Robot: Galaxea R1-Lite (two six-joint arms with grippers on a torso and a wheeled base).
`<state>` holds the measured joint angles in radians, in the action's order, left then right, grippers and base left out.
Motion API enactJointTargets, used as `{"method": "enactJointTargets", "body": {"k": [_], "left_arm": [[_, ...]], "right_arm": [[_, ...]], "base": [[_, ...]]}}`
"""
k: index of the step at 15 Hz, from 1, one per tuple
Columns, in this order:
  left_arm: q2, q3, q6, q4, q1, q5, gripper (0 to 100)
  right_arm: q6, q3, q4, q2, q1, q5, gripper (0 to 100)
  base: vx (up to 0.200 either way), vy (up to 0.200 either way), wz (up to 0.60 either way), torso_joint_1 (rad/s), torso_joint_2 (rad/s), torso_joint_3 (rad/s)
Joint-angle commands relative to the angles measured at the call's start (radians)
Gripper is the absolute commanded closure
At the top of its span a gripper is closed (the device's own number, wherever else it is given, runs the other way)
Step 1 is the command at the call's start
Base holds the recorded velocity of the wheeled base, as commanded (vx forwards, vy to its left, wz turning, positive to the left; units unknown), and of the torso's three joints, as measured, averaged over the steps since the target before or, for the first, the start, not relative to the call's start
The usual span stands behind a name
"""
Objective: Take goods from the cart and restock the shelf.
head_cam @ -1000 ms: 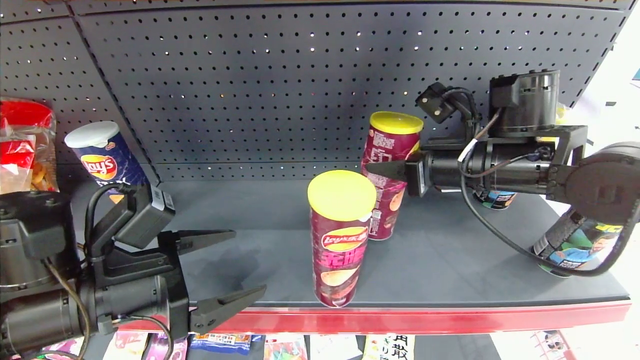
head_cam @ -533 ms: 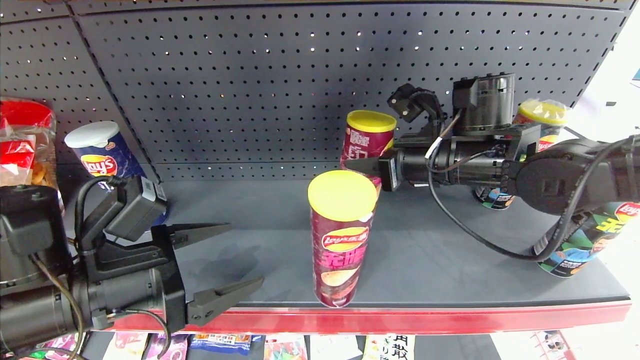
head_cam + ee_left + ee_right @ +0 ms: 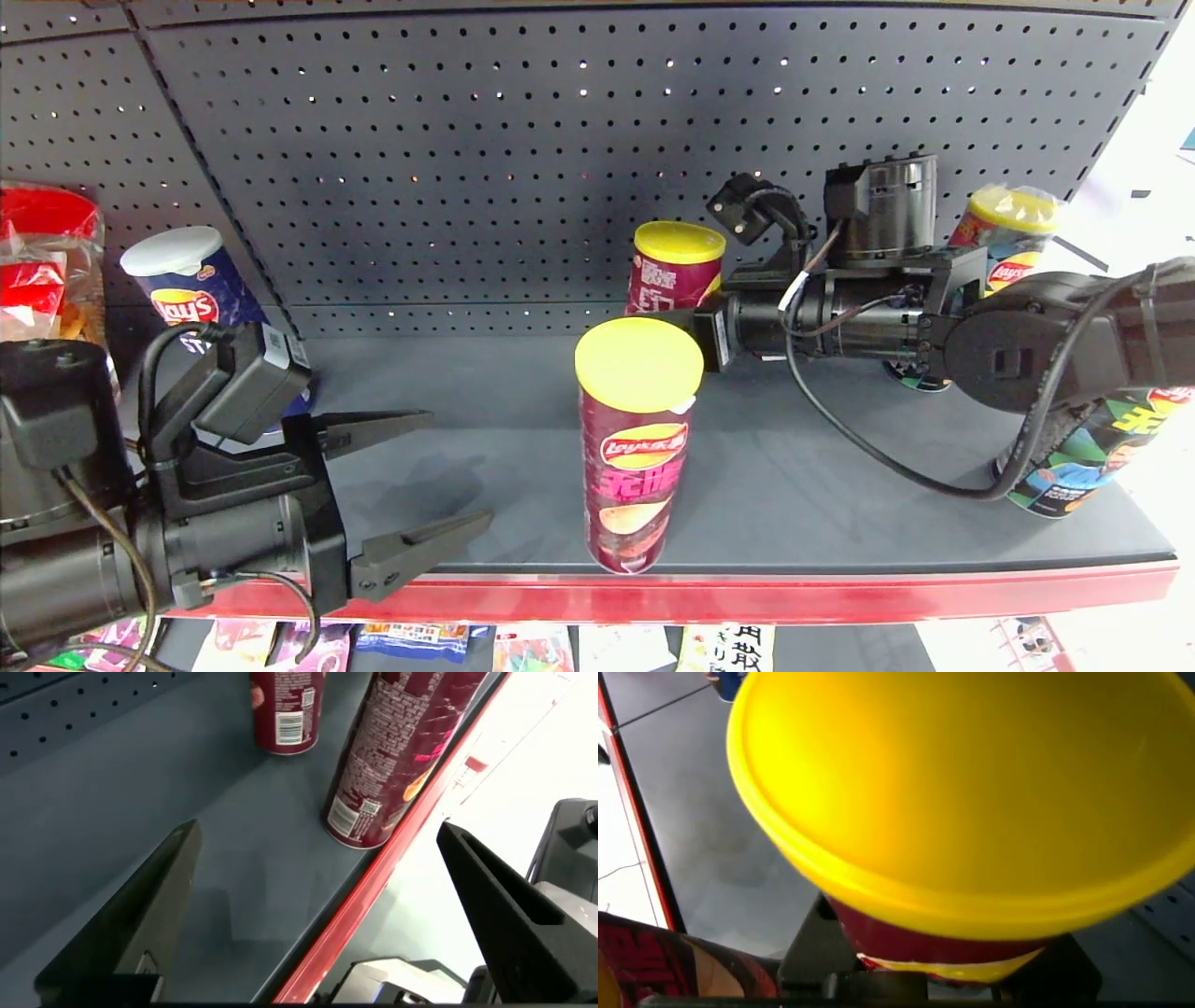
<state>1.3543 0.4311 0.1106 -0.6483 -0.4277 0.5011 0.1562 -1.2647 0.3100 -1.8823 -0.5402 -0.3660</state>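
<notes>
Held can: a maroon chip can (image 3: 679, 271) with a yellow lid (image 3: 962, 793) stands near upright at the back of the shelf (image 3: 803, 485), close to the pegboard (image 3: 467, 168).
Right gripper: the right gripper (image 3: 670, 313) reaches in from the robot's right and pinches this can on its upper half, one finger on either side.
Key relation: the can's long axis runs vertically, across the level gripper. Its base is hidden behind the front can, so contact with the shelf cannot be told.
Front can: a matching maroon can (image 3: 638, 439) stands upright at the red front edge (image 3: 840, 593), directly ahead of the held one and just apart from it.
Left gripper: the left gripper (image 3: 462, 467) hovers spread wide and empty over the shelf's front left, well apart from both cans.
Nearer arm: the right, already on its can.
Neighbours: a blue can (image 3: 191, 289) stands far left, and a yellow-lidded can (image 3: 1008, 233) stands behind the right arm.
Containers: every can is lidded, so the contents are unseen.
Likely step: setting the held can down, then letting go.
</notes>
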Motion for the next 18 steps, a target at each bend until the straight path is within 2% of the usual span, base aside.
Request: {"method": "enactJointTargets", "body": {"k": [1, 4, 11, 18], "left_arm": [[0.006, -0.002, 0.0, -0.001, -0.002, 0.001, 0], [0.008, -0.003, 0.0, -0.001, -0.002, 0.001, 0], [0.008, -0.009, 0.0, -0.001, -0.002, 0.001, 0], [0.009, -0.008, 0.0, -0.001, -0.002, 0.001, 0]], "right_arm": [[0.0, 0.022, -0.002, 0.026, -0.001, -0.002, 100], [0.0, 0.034, -0.002, 0.037, 0.002, 0.004, 100], [-0.007, -0.073, -0.002, -0.032, 0.014, 0.007, 100], [-0.001, 0.042, -0.003, 0.023, 0.0, 0.005, 100]], "base": [[0.0, 0.0, 0.0, 0.0, 0.0, 0.0], [0.0, 0.0, 0.0, 0.0, 0.0, 0.0], [0.0, 0.0, 0.0, 0.0, 0.0, 0.0], [0.0, 0.0, 0.0, 0.0, 0.0, 0.0]]}}
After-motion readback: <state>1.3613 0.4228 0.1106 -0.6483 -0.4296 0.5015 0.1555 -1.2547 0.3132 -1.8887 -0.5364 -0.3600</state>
